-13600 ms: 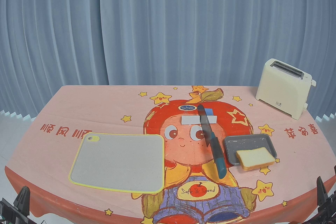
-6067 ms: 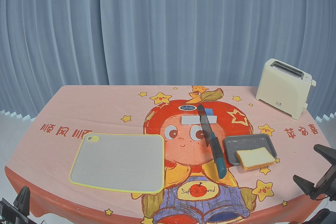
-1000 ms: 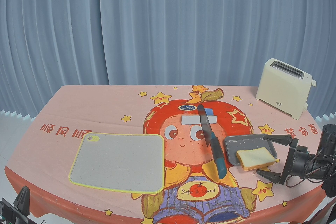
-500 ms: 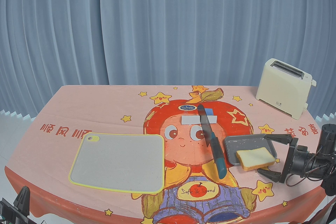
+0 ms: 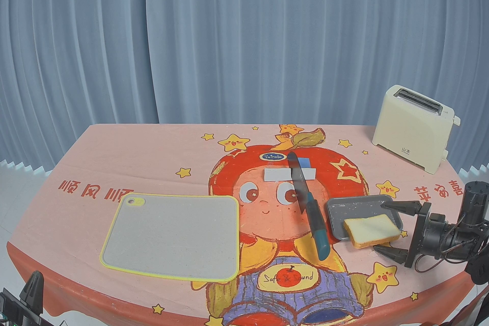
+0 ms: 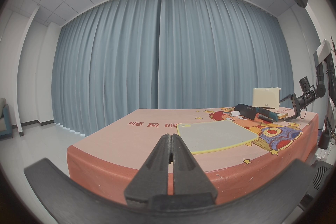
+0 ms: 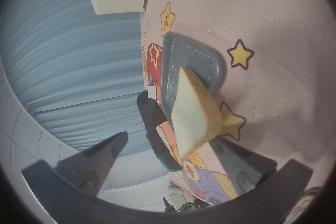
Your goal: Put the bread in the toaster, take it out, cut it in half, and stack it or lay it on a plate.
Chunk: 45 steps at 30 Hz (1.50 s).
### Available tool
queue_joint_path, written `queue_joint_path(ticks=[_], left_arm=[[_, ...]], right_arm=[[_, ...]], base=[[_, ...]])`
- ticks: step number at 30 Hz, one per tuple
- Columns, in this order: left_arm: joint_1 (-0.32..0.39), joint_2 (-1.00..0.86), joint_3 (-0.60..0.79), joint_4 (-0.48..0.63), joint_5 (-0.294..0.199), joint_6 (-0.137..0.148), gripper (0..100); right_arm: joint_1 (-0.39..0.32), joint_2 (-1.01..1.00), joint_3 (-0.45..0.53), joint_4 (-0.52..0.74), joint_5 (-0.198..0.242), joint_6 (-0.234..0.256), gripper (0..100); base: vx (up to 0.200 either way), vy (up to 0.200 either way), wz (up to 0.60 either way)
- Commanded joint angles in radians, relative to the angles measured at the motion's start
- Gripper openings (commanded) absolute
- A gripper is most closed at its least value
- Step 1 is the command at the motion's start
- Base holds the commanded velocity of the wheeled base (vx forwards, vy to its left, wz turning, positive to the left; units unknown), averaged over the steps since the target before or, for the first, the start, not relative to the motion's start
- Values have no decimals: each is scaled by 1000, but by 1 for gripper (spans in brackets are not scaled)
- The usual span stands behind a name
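Right tool (image 5: 380,226): lower right of the head view, low over the tabletop (image 5: 127,159), jaws spread wide. One finger sits over the right end of the grey tray (image 5: 356,207), the other over the cloth below the bread (image 5: 371,230). The slice lies in the gap between them. In the right wrist view a clear space shows between the bread and the finger at lower left. The other finger is partly hidden behind the slice, so I cannot tell whether it touches.

Left tool (image 6: 171,144): fingers pressed together with nothing between them, held off the near edge of the tabletop, well apart from the task items.

Bread: single pale slice, lying flat on the lower right part of the grey tray, with its lower edge overhanging the rim onto the cloth.

Toaster (image 5: 413,128): cream, upright, slot empty, upper right of the tabletop, well apart from the tray.

Knife (image 5: 310,210): centre of the frame, just left of the tray. Its dark blade points up-frame and lies across a white card (image 5: 277,174); its teal handle points down-frame.

Cutting board (image 5: 173,235): grey with a yellow rim, lower left, bare.
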Motion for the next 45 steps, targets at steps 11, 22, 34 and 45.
queue_joint_path(ticks=[11,22,34,45], left_arm=[[0,-8,18,-1,0,0,0],[0,-9,18,-1,0,0,0],[0,-8,18,0,0,0,0],[0,-9,18,0,0,0,0]], right_arm=[[6,76,19,-71,1,0,0],[10,62,30,-81,1,0,0],[12,17,47,-129,-1,5,0],[13,-16,47,-120,-1,6,0]], base=[[0,0,0],[0,0,0],[0,0,0],[0,0,0]])
